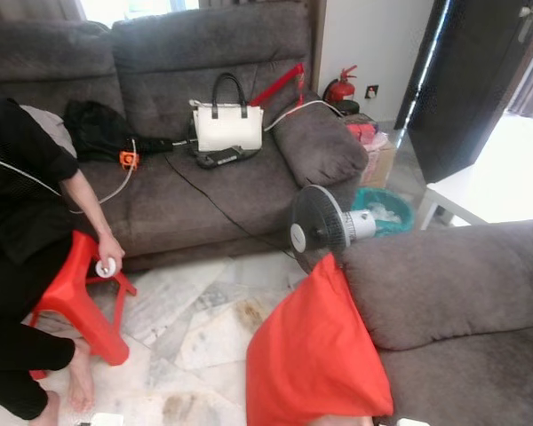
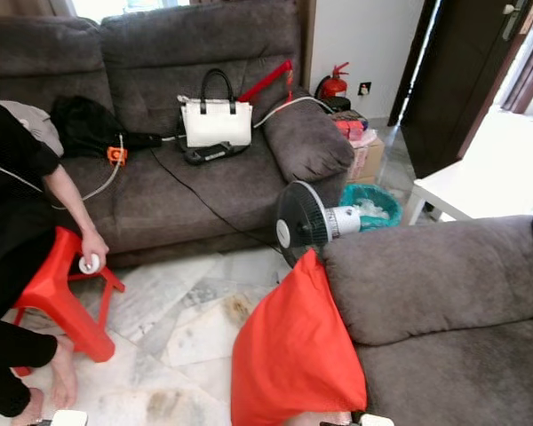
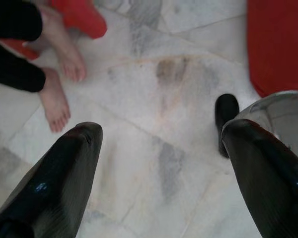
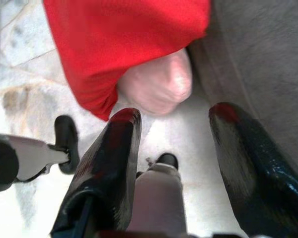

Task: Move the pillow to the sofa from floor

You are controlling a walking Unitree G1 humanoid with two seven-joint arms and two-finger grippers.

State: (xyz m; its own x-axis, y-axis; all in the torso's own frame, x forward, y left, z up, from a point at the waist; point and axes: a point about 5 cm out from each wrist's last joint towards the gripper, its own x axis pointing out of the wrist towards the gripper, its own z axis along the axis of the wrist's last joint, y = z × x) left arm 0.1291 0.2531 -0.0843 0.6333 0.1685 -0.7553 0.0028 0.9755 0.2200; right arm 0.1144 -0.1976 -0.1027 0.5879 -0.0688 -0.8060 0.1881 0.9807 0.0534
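A red pillow (image 1: pixel 311 355) stands on the marble floor, leaning against the arm of the near grey sofa (image 1: pixel 462 293). My left gripper (image 3: pixel 161 131) hangs open over bare floor, with the pillow (image 3: pixel 278 44) off to one side beyond its fingers. My right gripper (image 4: pixel 176 114) is open too, low over the floor just short of the pillow's lower corner (image 4: pixel 124 44), with the sofa's side (image 4: pixel 258 59) beside it. A pale pink thing (image 4: pixel 159 82) shows under the pillow's edge. Nothing is between either pair of fingers.
A second grey sofa (image 1: pixel 204 177) across the floor holds a white handbag (image 1: pixel 226 124), a black bag and cables. A person (image 1: pixel 18 222) sits on a red stool (image 1: pixel 75 297) at the left, feet on the floor (image 3: pixel 59 74). A floor fan (image 1: pixel 315 226) stands behind the pillow.
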